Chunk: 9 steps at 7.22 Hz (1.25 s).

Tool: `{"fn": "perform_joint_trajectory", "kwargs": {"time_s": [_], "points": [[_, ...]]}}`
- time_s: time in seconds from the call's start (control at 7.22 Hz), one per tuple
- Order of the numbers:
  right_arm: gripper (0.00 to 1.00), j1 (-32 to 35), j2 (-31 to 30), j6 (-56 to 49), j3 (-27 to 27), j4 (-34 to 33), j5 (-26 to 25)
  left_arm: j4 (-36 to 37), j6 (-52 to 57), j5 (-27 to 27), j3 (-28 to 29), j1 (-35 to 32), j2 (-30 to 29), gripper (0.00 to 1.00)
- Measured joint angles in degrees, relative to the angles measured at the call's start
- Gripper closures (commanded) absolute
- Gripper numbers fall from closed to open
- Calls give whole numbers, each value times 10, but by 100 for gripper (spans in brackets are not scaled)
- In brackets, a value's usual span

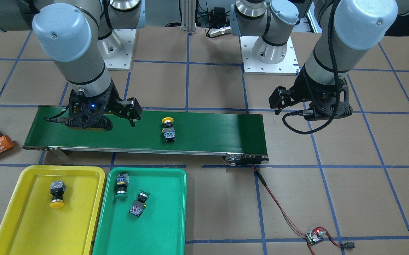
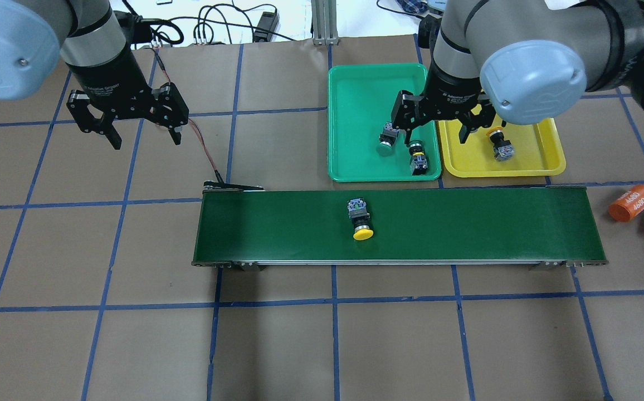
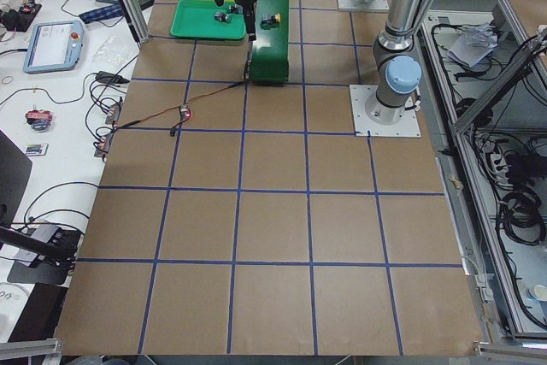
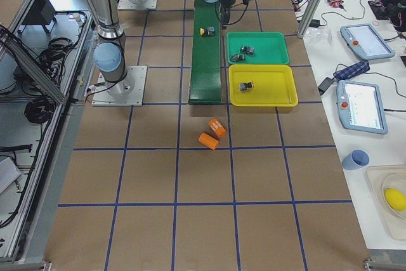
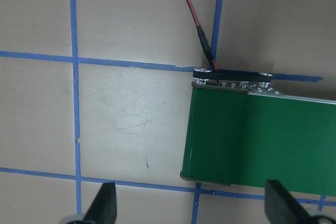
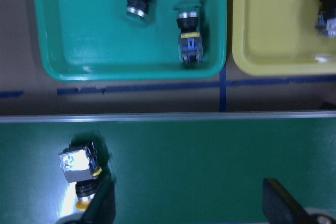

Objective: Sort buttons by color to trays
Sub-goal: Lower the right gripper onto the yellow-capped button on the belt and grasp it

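1. The left arm point(image 2: 96, 39) and right arm point(image 2: 455, 50) are silver-grey tubes with black bands.
2. Pale blue joint caps point(image 2: 532, 81) are round, each with a small screw.
3. The left hand point(image 2: 146, 140) and right hand point(image 2: 433, 139) are black and two-fingered, with white lettering.
4. A black braided cable point(image 1: 334, 53) runs along the left arm.
5. White base plates point(image 1: 250, 67) show bolt holes.

Brown tabletop point(image 2: 394, 345), blue tape grid point(image 2: 335, 334), cluttered workbench point(image 4: 393, 150).
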Motion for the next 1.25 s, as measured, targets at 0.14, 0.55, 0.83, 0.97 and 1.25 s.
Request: {"fn": "perform_joint_trajectory", "kwargs": {"time_s": [0.14, 0.55, 0.83, 0.97, 1.25], "points": [[0, -1, -4, 0, 44, -42, 5, 0, 2, 0, -1, 0, 2, 0], [0, 1, -5, -1, 112, -121, 24, -1, 5, 0, -3, 0, 1, 0], [0, 4, 9, -4, 119, -126, 62, -2, 5, -10, -1, 0, 1, 0], [0, 7, 17, -7, 121, -126, 69, -2, 5, -16, 0, 0, 3, 0], [0, 19, 40, -8, 122, -130, 73, -2, 6, -19, -2, 0, 4, 0]]}}
